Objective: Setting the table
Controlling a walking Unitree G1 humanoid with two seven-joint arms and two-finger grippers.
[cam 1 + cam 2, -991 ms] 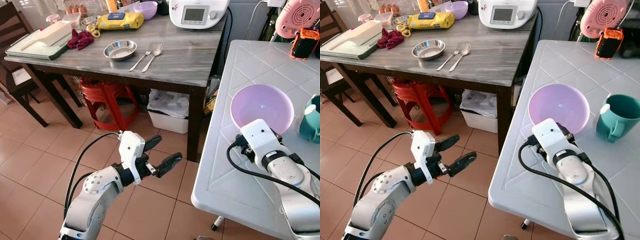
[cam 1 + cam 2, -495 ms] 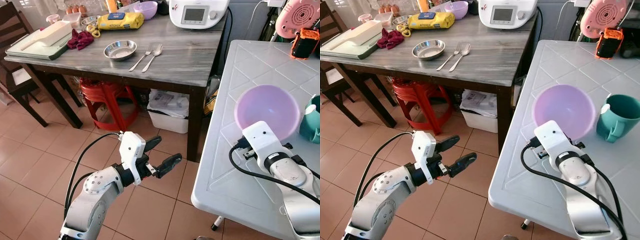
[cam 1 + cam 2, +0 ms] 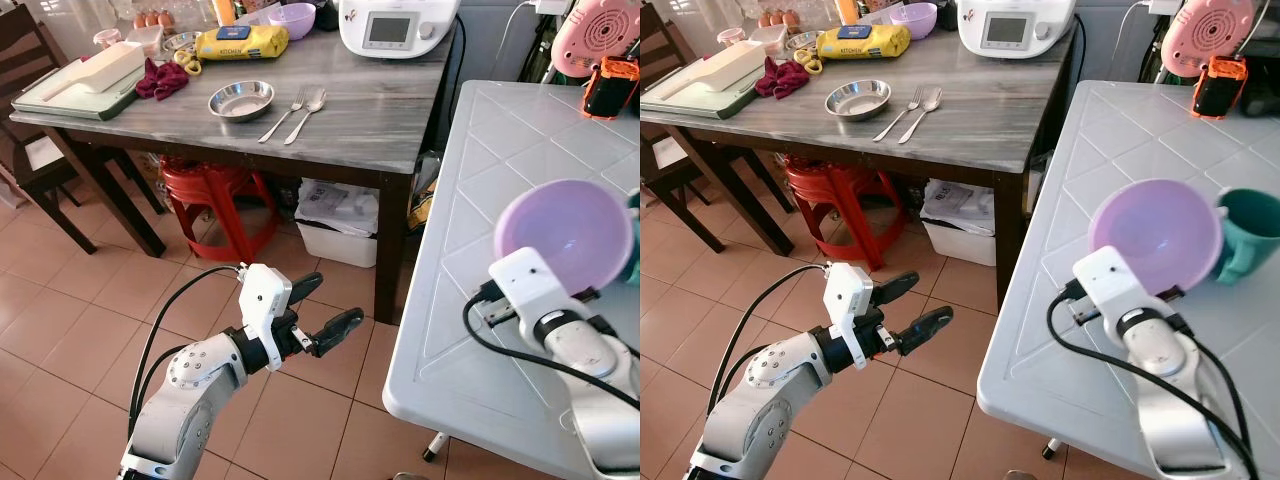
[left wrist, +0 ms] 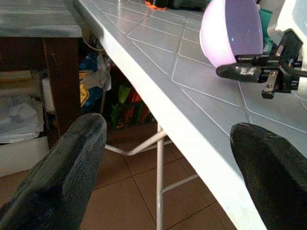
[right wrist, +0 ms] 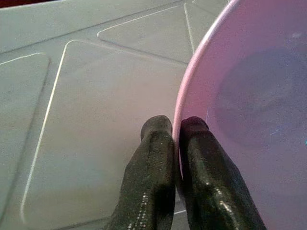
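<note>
A purple bowl (image 3: 1155, 235) is tilted up off the white tiled table (image 3: 1120, 130), its rim pinched by my right gripper (image 5: 176, 143), which is shut on it. The bowl leans toward a teal mug (image 3: 1252, 232) just behind it and partly hides it. My left gripper (image 3: 325, 308) hangs open over the floor, left of the white table, with nothing between its fingers. On the wooden table (image 3: 370, 120) farther back lie a steel dish (image 3: 240, 99), a fork (image 3: 284, 113) and a spoon (image 3: 307, 108).
The wooden table also holds a white appliance (image 3: 398, 24), a yellow packet (image 3: 240, 41), another purple bowl (image 3: 292, 18), a red cloth (image 3: 160, 78) and a tray (image 3: 70, 90). A red stool (image 3: 215, 200) and bins stand under it. An orange-black device (image 3: 610, 85) sits on the white table.
My right gripper has tipped the purple bowl toward the mug. The left arm has stayed still.
</note>
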